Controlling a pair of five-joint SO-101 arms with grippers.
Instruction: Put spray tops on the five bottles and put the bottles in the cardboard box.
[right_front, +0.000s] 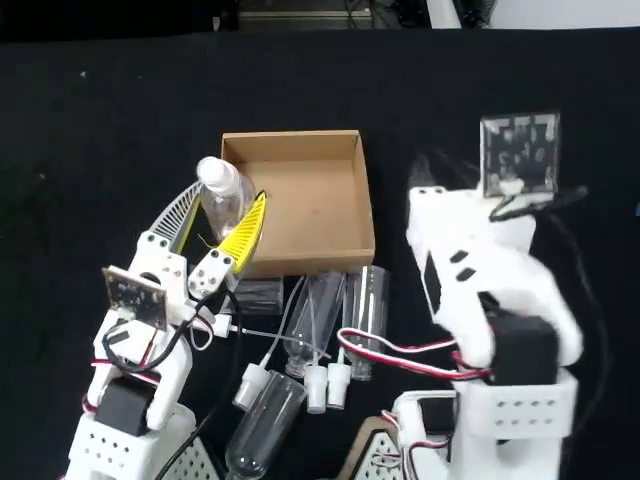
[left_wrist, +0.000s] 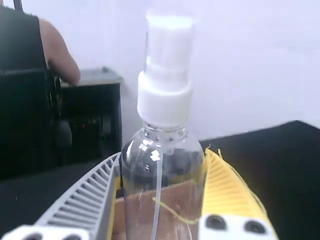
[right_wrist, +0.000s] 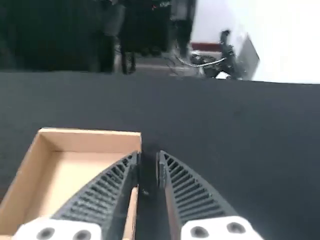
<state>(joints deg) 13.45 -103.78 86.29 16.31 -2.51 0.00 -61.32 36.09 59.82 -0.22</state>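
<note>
Where left end effector (right_front: 228, 192) grips, bottle (left_wrist: 162, 175) stands upright.

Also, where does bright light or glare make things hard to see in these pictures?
Left wrist view: the white spray top of the clear plastic bottle nearly fades into the bright wall behind. High view: the clear bottles lying on the black table show mainly by glints.
</note>
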